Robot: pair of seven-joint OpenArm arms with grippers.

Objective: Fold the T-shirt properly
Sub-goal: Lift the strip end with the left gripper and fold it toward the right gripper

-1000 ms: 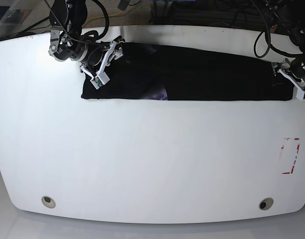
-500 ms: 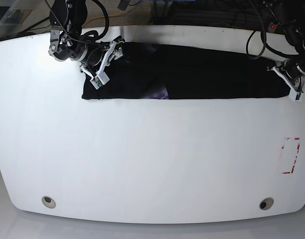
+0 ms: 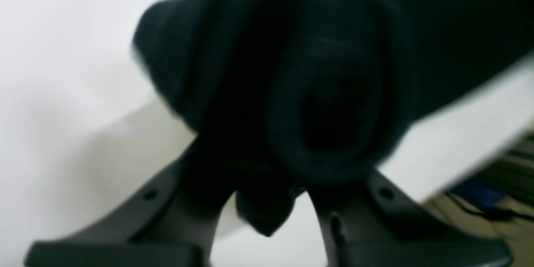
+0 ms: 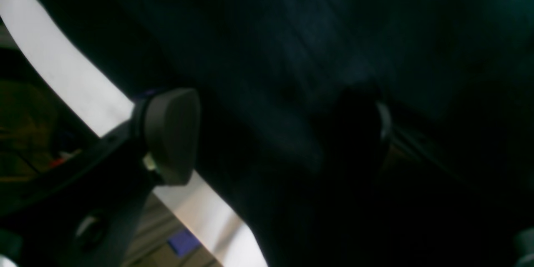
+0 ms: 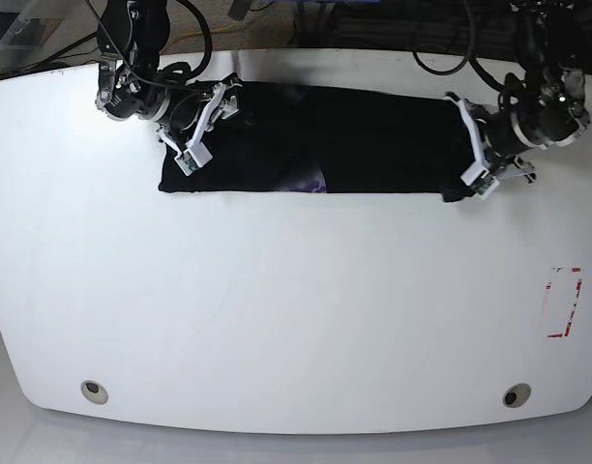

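T-shirt in a long band on the far side of the bench, one arm at each end.

At the left of the base view, the right end effector [image 5: 201,126] rests on the band's left end with its jaws spread, released; its wrist view shows one pad [image 4: 171,133] lying on dark cloth, gripping nothing. The T-shirt [image 5: 373,145] lies as a folded black strip on the white bench [image 5: 296,309], long axis running left to right, a purple patch showing at its near edge. At the right, the left end effector [image 5: 475,159] is clenched on the strip's right end, cloth bunched between its fingers [image 3: 354,212]. This arm is angled in from the right, so the remaining cloth lies leftward of it, along the strip.
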